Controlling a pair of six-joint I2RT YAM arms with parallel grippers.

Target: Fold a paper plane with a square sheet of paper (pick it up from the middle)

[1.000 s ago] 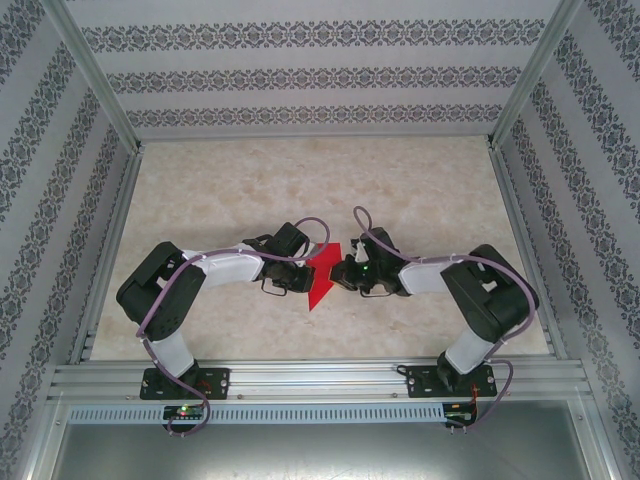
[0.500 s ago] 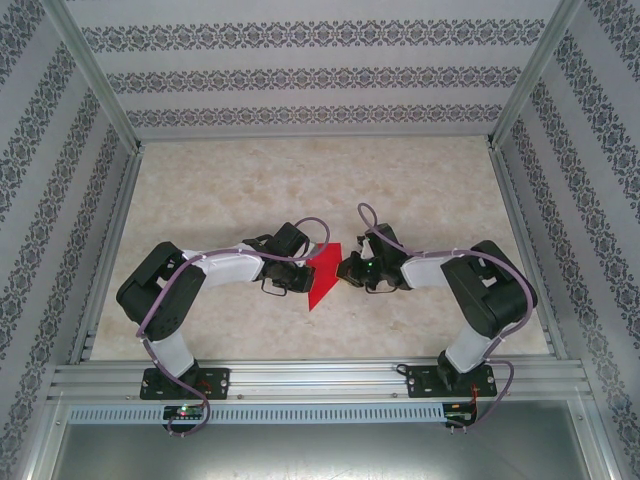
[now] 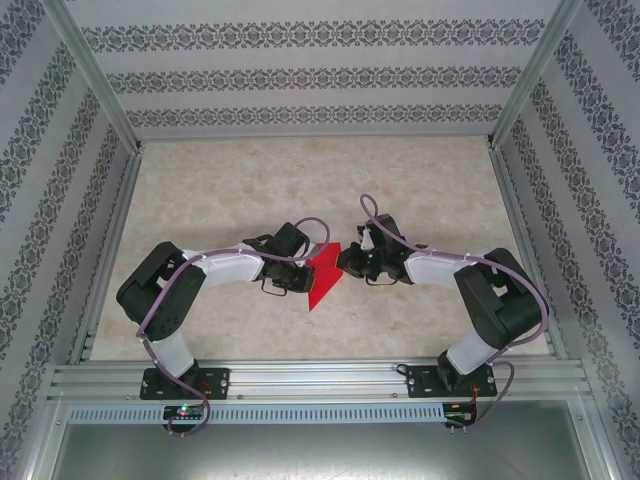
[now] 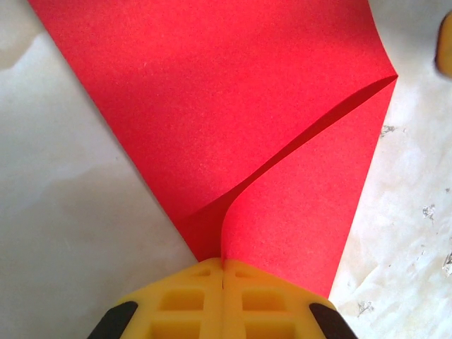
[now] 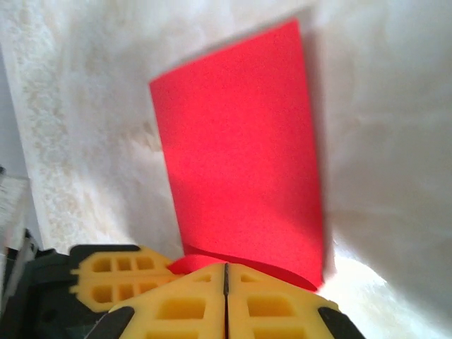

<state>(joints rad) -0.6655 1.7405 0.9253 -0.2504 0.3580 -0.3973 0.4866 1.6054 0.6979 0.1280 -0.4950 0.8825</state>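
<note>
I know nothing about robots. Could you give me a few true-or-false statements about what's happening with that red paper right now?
1. The left pincer is shut on the thin bright red sheet of paper. True.
2. The right pincer stands wide open. False: it is shut too, but holding nothing.
3. The paper lies perfectly flat. False: part of it curls over along a fold.
4. A pale marbled tabletop lies beneath the paper. True.
</note>
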